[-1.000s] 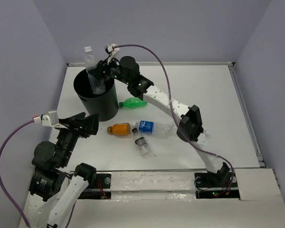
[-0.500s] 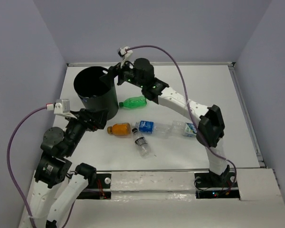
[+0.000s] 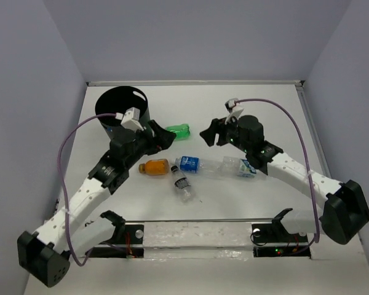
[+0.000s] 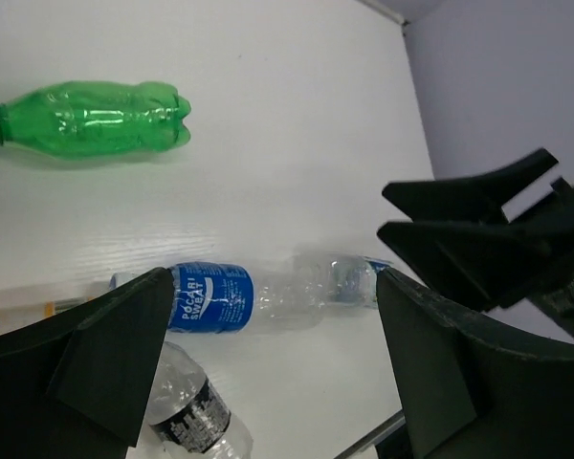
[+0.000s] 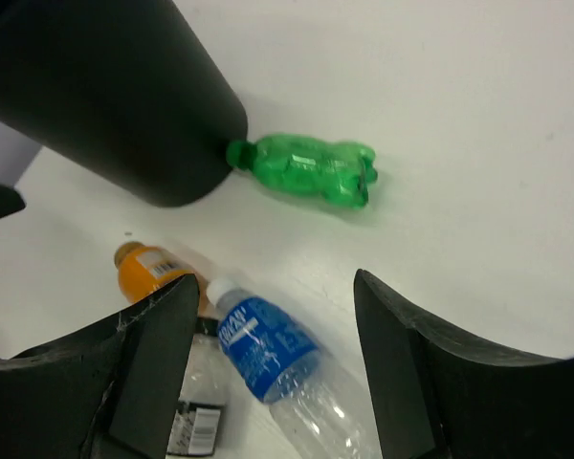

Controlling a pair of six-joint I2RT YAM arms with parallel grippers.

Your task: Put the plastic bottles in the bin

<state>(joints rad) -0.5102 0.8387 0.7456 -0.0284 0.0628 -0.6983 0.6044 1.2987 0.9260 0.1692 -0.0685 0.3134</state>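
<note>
Right wrist: green bottle [image 5: 311, 170] beyond right gripper [image 5: 273, 287].

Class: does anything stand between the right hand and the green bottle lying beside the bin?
Nothing visible does. The right hand has its open fingers framing the green bottle, with a clear view to it over the blue-labelled bottle. The left hand hovers on the bottle's other side.
</note>
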